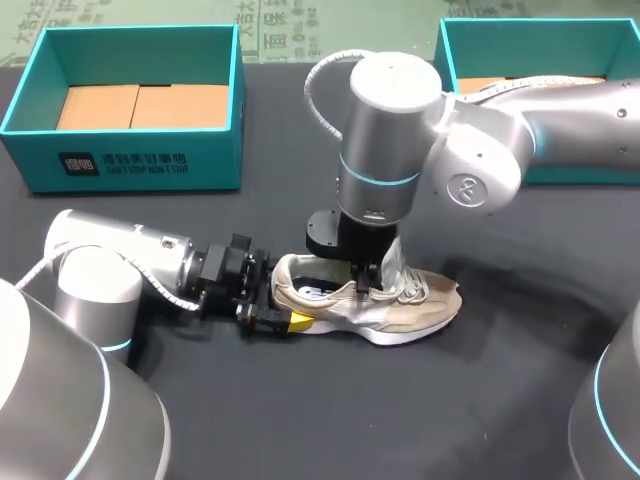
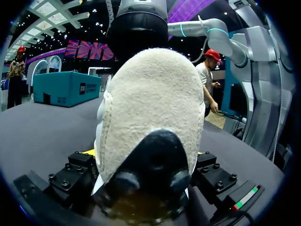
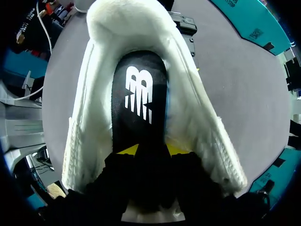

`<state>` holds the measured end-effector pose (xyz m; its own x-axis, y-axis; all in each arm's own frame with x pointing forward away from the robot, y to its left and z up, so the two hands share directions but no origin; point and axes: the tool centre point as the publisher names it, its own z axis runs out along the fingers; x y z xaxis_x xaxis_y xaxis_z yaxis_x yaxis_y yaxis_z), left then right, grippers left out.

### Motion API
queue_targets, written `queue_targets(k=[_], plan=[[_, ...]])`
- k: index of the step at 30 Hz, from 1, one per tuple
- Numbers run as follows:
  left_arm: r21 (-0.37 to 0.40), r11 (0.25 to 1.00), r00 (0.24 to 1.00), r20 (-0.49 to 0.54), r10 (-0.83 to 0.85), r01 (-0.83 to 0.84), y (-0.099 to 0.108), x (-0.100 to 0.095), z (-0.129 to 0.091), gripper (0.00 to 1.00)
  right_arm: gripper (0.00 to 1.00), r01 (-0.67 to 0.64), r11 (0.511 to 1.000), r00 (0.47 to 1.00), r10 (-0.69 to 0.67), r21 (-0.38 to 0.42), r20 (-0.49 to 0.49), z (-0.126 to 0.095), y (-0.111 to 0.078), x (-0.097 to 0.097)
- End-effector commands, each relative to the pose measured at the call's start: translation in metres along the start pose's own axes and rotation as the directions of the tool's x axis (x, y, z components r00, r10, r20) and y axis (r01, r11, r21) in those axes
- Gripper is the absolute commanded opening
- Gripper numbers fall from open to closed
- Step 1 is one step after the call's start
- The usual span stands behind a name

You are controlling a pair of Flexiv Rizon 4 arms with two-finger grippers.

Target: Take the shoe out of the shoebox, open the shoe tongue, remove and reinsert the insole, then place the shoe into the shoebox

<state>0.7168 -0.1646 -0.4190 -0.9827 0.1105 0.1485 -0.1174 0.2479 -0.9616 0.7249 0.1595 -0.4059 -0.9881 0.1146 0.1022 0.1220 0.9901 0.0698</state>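
Observation:
A beige and white shoe (image 1: 405, 308) lies on its sole on the dark table, toe pointing right. My left gripper (image 1: 282, 312) has its fingers on both sides of the heel (image 2: 155, 103) and holds it. From above, my right gripper (image 1: 376, 274) reaches down into the shoe's mouth beside the tongue. In the right wrist view its yellow tips (image 3: 128, 149) stand apart over the black insole (image 3: 140, 94), which lies flat inside the white lining (image 3: 89, 117). Two teal shoeboxes stand at the back, one at the left (image 1: 30, 95) and one at the right (image 1: 446, 55).
The left shoebox shows a brown cardboard floor (image 1: 140, 105). My right arm crosses in front of the right shoebox. Bare dark tabletop (image 1: 330, 420) stretches in front of the shoe.

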Motion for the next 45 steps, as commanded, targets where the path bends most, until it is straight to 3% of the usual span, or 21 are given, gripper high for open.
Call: queue_targets(k=[1, 11, 16, 17, 24, 33, 45], plan=[[0.000, 1.000, 1.000, 0.000, -0.001, 0.001, 0.004, -0.002, 0.000, 0.00, 0.35, 0.010, 1.000, 0.999, -0.010, 0.019, -0.041, 0.035, 0.014, 0.005], [0.000, 1.000, 1.000, 0.000, -0.001, 0.001, 0.004, -0.002, 0.000, 0.00, 0.28, -0.006, 1.000, 0.995, 0.007, 0.014, -0.101, 0.046, 0.015, 0.032], [0.000, 1.000, 1.000, 0.000, -0.001, 0.001, 0.004, -0.002, 0.000, 0.00, 0.01, -0.016, 1.000, 0.992, 0.017, 0.010, -0.126, 0.051, 0.013, 0.037], [0.000, 1.000, 1.000, 0.000, -0.001, 0.001, 0.004, -0.002, 0.000, 0.00, 0.00, -0.018, 1.000, 0.991, 0.018, 0.007, -0.129, 0.051, 0.013, 0.038], [0.000, 1.000, 1.000, 0.000, -0.001, 0.001, 0.004, -0.002, 0.000, 0.00, 0.00, -0.034, 0.998, 0.992, 0.027, -0.056, -0.121, 0.038, 0.006, 0.036], [0.000, 1.000, 1.000, 0.000, -0.001, 0.001, 0.004, -0.002, 0.000, 0.00, 0.00, -0.005, 0.980, 0.999, -0.001, -0.197, -0.035, 0.001, -0.003, 0.037], [0.000, 1.000, 1.000, 0.000, -0.001, 0.001, 0.004, -0.002, 0.000, 0.00, 0.00, 0.084, 0.952, 0.995, -0.065, -0.296, 0.071, -0.044, -0.007, 0.032]])
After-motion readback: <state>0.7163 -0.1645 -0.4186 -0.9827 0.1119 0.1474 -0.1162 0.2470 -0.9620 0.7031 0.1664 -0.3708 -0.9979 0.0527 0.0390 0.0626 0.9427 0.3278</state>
